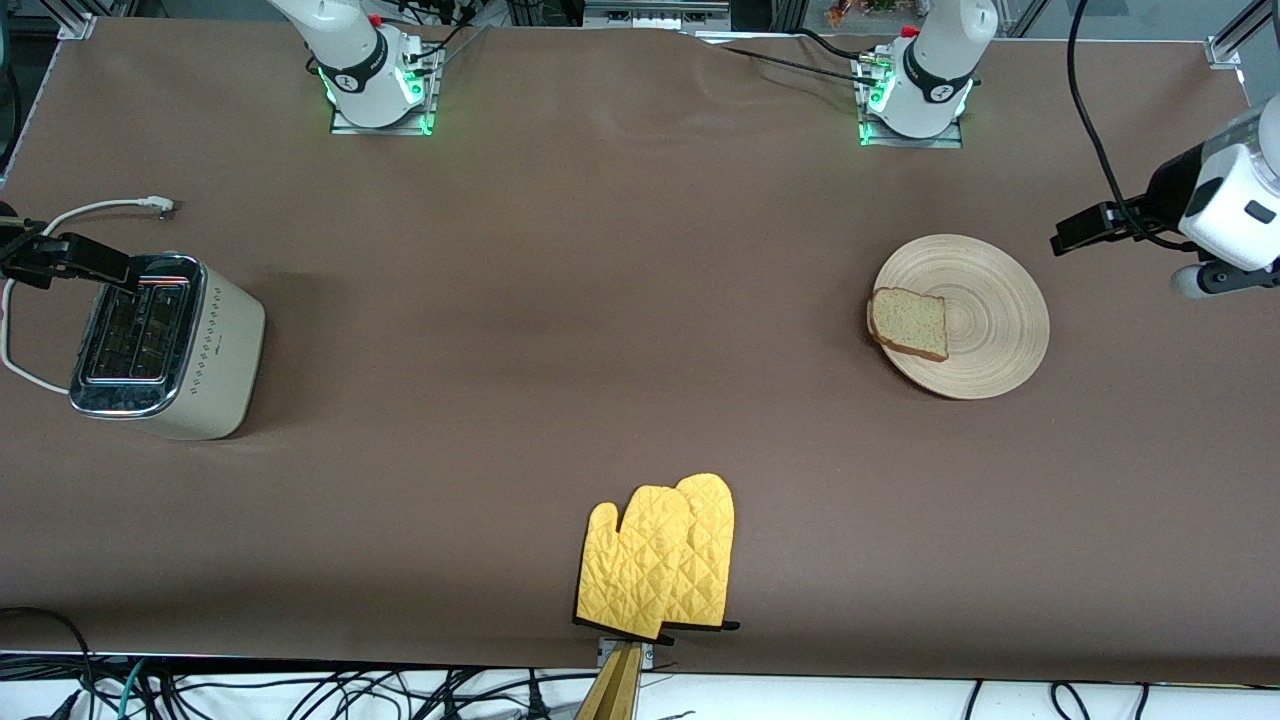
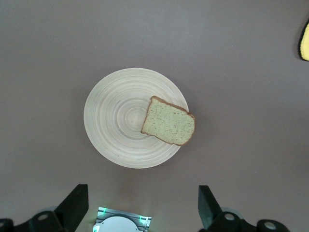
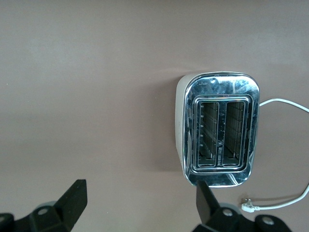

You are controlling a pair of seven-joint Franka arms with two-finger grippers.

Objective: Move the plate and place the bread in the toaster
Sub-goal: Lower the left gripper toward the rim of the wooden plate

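Plate: a round wooden plate (image 1: pixel 985 315) is set on the desk (image 1: pixel 560 330) toward the left arm's end; it is seen whole in the left wrist view (image 2: pixel 116 121).
Bread: one slice of bread (image 1: pixel 908 323) is laid on the plate's rim, on the side toward the right arm's end, with a corner reaching just past the edge (image 2: pixel 169 127).
Toaster: the toaster (image 1: pixel 165 345) is stood upright on the desk at the right arm's end, well apart from the plate; both slots are seen bare in the right wrist view (image 3: pixel 219 129).
Cord: a white cord (image 1: pixel 75 215) is looped from the toaster onto the desk, and its plug (image 3: pixel 249 206) is left lying loose on the cloth.
Mitts: two yellow quilted mitts (image 1: pixel 660 560) are laid overlapping at the desk edge nearest the front camera, between the toaster and the plate along the desk's length.
Left pincer: the left pincer (image 2: pixel 140 208) is held high in the air over the desk beside the plate; its fingers (image 2: pixel 75 205) are spread wide and nothing is gripped.
Right pincer: the right pincer (image 3: pixel 137 208) is held in the air above the toaster's end; its fingers (image 3: pixel 72 203) are spread wide and nothing is gripped.
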